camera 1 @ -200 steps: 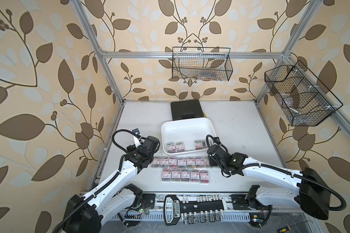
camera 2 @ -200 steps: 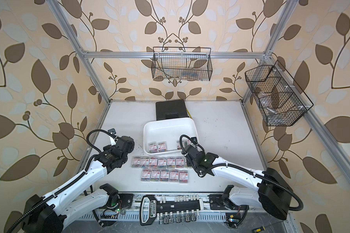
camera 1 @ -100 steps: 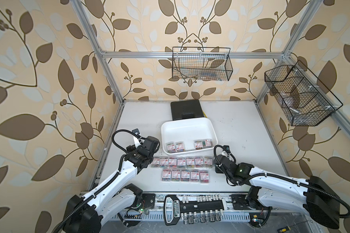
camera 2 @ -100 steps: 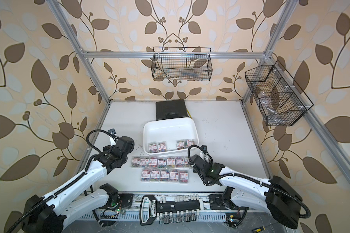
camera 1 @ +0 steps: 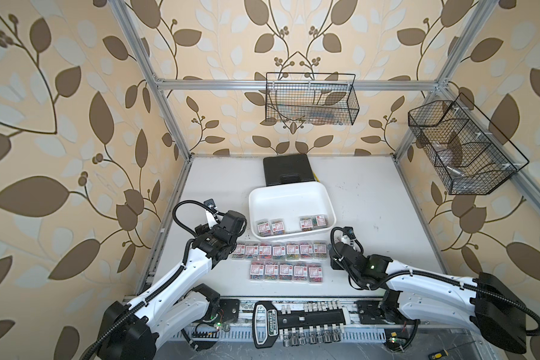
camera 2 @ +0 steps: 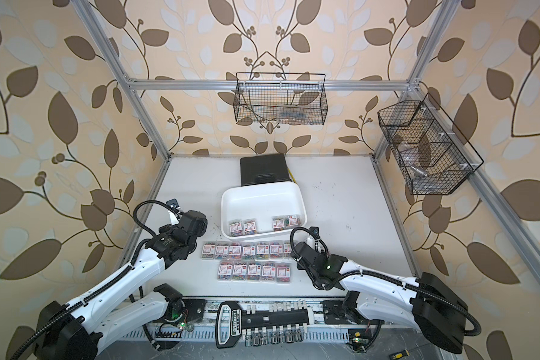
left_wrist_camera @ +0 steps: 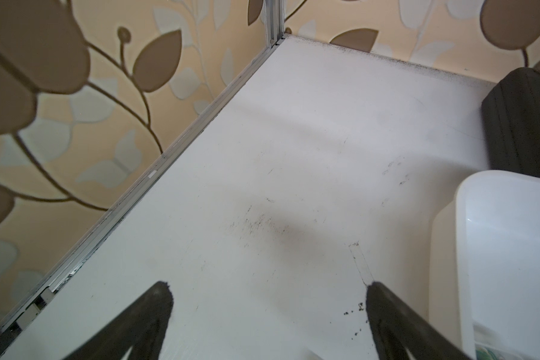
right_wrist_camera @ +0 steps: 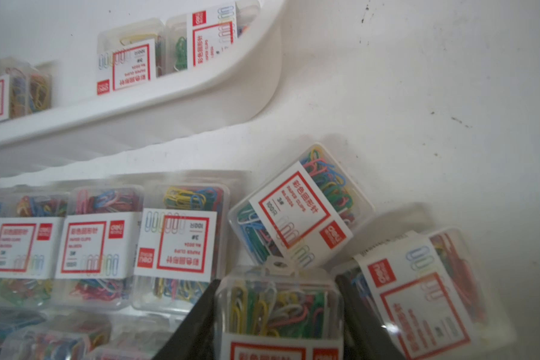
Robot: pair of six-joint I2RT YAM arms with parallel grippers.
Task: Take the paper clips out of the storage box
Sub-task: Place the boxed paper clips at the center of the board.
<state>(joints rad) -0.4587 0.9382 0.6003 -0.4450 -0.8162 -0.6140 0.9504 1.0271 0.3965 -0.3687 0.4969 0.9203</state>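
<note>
The white desk [camera 1: 371, 218] carries the white storage box [camera 1: 289, 199] at its middle, with a black case [camera 1: 286, 170] touching its far edge. Four packs of paper clips [camera 1: 263, 226] remain inside, in two pairs along its near wall. The rest lie on the desk just near of it in two tidy rows, a longer far row [camera 1: 282, 251] and a shorter near row [camera 1: 286, 271]. The left hand [left_wrist_camera: 268, 290] hangs released and empty over bare desk at the left end of the far row. The right hand [right_wrist_camera: 278, 299] is clenched on one held box [right_wrist_camera: 278, 308] at the right end of that row, beside a tilted pack [right_wrist_camera: 300, 205]; whether it rests on the desk I cannot tell. These packs are small clear plastic cases, likely light, stiff and rather slick, so the fingers should pinch the two long flat sides squarely and low. A skewed grip may twist a pack out or nudge its neighbours. The lids could pop under a hard squeeze and spill loose clips. Each white label, edged in red, reads "PAPER CLIPS" with Chinese characters, a red "deli" mark and "100"
</note>
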